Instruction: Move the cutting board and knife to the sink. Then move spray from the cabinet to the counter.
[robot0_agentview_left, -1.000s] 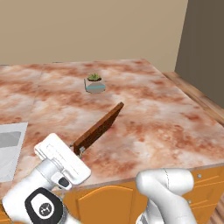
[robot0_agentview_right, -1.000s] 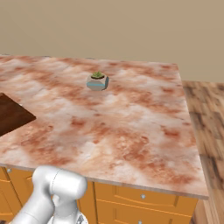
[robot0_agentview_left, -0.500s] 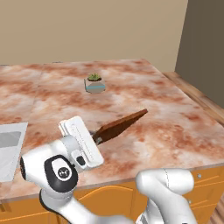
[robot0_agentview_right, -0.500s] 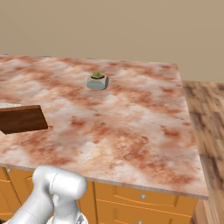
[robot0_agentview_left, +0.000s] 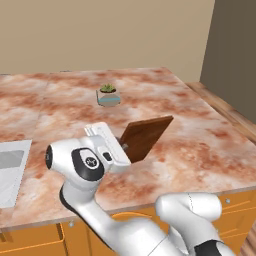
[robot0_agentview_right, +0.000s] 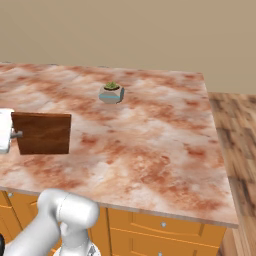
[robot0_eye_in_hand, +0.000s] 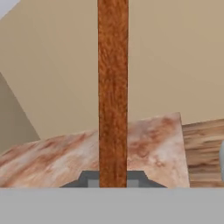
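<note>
While the sink (robot0_agentview_left: 11, 170) waits at the frame's left edge, the gripper (robot0_agentview_left: 123, 148) carries the cutting board (robot0_agentview_left: 145, 136) clamped on edge above the counter (robot0_agentview_left: 190, 125).
Left base view: one board mid-frame, one potted succulent (robot0_agentview_left: 108, 94); board delivery looks unfinished. Right base view: one board (robot0_agentview_right: 42, 132) at left. Hand view: board's edge (robot0_eye_in_hand: 113, 87) centre, jaws clenched on it.

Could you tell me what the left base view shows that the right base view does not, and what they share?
Left base view alone: the sink at the left edge, and the arm's wrist and hand in front of the board. Right base view alone: the board's broad face square on. Both: the cutting board held clear of the counter with the jaws closed on its edge, and the small potted succulent.
</note>
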